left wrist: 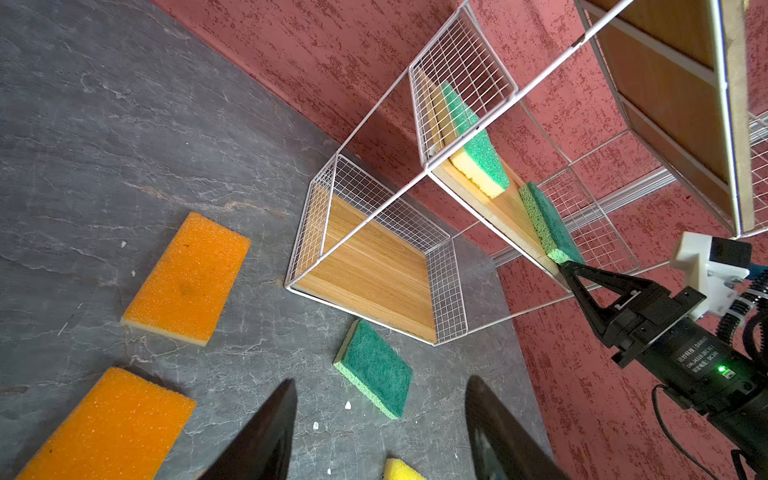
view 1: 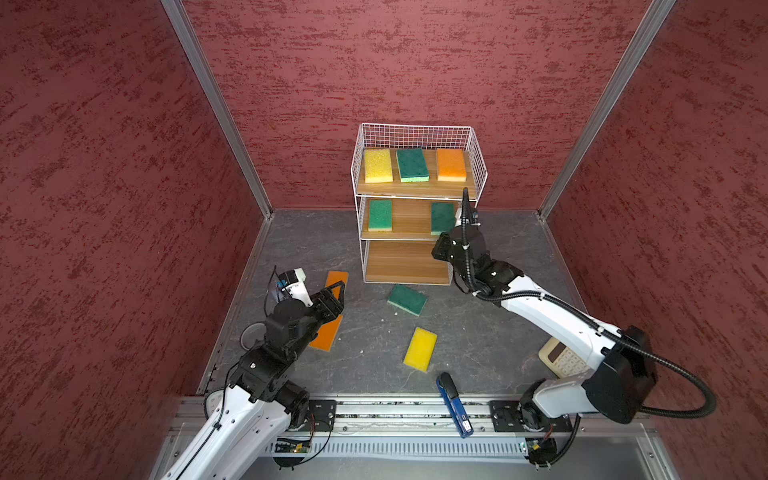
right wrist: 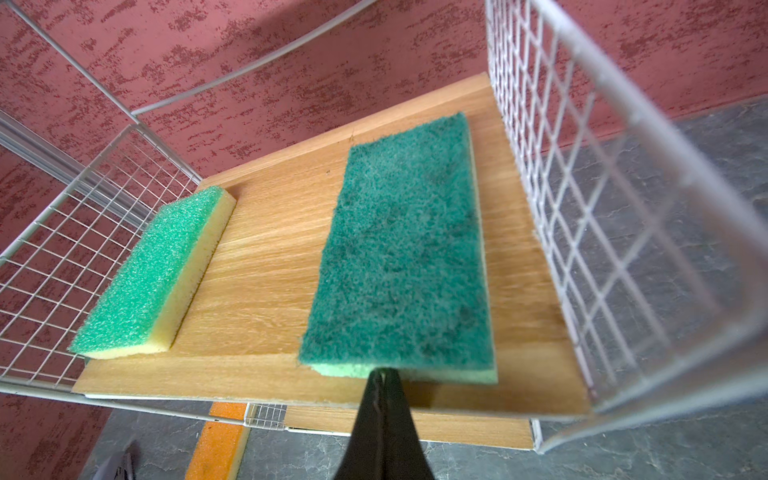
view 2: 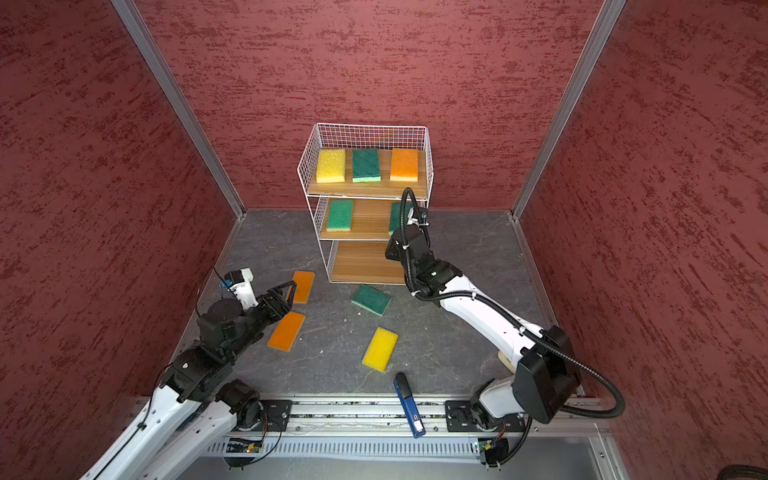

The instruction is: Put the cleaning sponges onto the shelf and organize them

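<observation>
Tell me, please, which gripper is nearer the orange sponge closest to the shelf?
Left. The left gripper hovers open close beside that orange sponge; the right gripper is up at the shelf's middle tier, shut, its tip against a green sponge.

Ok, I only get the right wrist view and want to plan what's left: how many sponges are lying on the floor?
Observer: Four: the far orange sponge, the near orange sponge, a dark green floor sponge and a yellow floor sponge.
Operator: What's on the top tier?
Observer: The top tier holds three side by side: a yellow top sponge, a green top sponge and an orange top sponge.
Operator: Is the left gripper free?
Observer: Yes, the left gripper is open and empty, by the two orange ones.
</observation>
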Controlling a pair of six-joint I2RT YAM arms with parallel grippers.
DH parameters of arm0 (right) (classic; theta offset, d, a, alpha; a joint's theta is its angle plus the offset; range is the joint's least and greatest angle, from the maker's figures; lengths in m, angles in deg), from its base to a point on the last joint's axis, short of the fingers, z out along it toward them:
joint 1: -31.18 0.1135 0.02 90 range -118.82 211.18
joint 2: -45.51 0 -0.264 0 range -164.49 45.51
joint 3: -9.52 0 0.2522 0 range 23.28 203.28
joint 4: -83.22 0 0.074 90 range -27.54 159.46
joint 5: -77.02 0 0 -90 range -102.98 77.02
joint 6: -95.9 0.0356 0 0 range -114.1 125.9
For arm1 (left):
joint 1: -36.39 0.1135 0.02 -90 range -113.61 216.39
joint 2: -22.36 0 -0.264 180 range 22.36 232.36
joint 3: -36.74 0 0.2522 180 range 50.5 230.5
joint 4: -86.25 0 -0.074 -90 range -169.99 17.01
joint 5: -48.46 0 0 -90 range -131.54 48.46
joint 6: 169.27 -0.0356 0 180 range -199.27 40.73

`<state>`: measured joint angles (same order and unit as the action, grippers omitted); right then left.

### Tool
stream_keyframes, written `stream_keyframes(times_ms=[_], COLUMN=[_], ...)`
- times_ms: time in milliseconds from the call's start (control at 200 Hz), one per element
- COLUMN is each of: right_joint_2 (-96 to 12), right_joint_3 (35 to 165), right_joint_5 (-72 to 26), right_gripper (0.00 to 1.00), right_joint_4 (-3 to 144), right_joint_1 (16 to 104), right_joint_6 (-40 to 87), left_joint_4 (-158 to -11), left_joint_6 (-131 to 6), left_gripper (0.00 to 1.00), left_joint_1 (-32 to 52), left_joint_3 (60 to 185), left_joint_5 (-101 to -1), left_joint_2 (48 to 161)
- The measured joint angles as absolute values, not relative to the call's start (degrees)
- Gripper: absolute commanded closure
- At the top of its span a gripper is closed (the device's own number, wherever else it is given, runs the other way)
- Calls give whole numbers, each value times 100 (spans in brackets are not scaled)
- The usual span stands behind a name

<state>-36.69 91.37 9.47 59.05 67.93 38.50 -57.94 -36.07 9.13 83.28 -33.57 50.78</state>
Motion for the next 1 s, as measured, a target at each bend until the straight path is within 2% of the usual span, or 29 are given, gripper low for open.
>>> stream_keyframes(times_ms=[501,1002], right_joint_2=[-3953,-3721], right_joint_3=[9225,9223], right_joint_5=[1033,1391], right_gripper=[100,100], right_joint_4=[6256,5968], right_joint_1=[6791,6765], right_joint_6=[3823,3721], left_joint_4=[-5692,-5685], left_joint_6=[-3605,-3605], left_gripper=[35,35], left_joint_1=[934,937], left_joint_3=[8328,8328], left_joint_5=[-3355,-3364], left_joint_2=[5074,5092])
